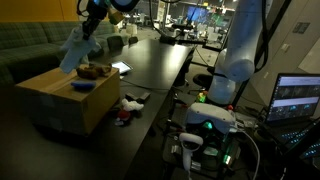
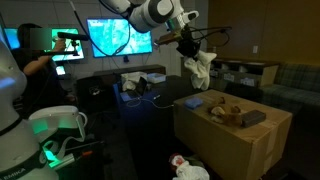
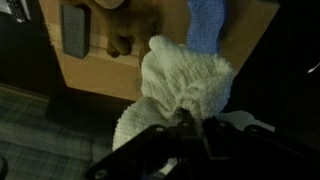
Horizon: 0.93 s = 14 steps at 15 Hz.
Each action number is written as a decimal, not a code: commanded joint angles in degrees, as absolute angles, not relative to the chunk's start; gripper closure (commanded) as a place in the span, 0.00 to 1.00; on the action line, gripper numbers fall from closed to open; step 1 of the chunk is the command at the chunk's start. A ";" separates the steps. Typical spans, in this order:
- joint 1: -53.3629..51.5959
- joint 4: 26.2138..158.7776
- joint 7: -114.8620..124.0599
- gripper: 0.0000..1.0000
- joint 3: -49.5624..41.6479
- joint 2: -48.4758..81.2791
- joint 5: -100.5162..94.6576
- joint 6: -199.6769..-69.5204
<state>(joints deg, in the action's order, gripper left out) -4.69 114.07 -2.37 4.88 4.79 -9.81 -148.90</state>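
Hanging from the hand (image 3: 190, 130), a pale fluffy cloth (image 3: 185, 85) is up in the air over the box (image 2: 225, 150). It is close to one edge of the box top and not touching it. The hand is clenched on the cloth's upper bunch, and the rest droops below in loose folds, as both exterior views show.

The cloth looks light and soft with no stiffness, so it will sag, swing and change shape with any move. Its nap should grip well rather than slip, and nothing about it looks fragile. A pinch on a gathered bunch, as here, seems the safest hold. A hold on a single thin edge could pull out, and loose ends may drag over whatever lies beneath.

On the box top a brown toy (image 3: 118, 30) lies toward the middle, with a dark block (image 3: 75, 30) beside it nearer a corner. A blue piece (image 3: 205, 20) shows just past the cloth in the wrist view. It does not belong to the cloth but lies on the box. The box stands at the near end of a long dark surface (image 1: 160, 60).
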 commanded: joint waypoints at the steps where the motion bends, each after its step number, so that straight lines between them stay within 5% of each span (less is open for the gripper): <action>1: -5.22 109.64 8.00 0.96 2.78 7.70 -16.76 -150.92; 7: -5.42 112.05 8.77 0.96 3.10 5.03 -15.86 -150.62; 14: -4.60 119.47 -14.23 0.96 5.01 -5.38 7.00 -138.42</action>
<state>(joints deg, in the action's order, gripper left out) -4.95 115.24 -4.44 4.78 0.99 -1.49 -144.38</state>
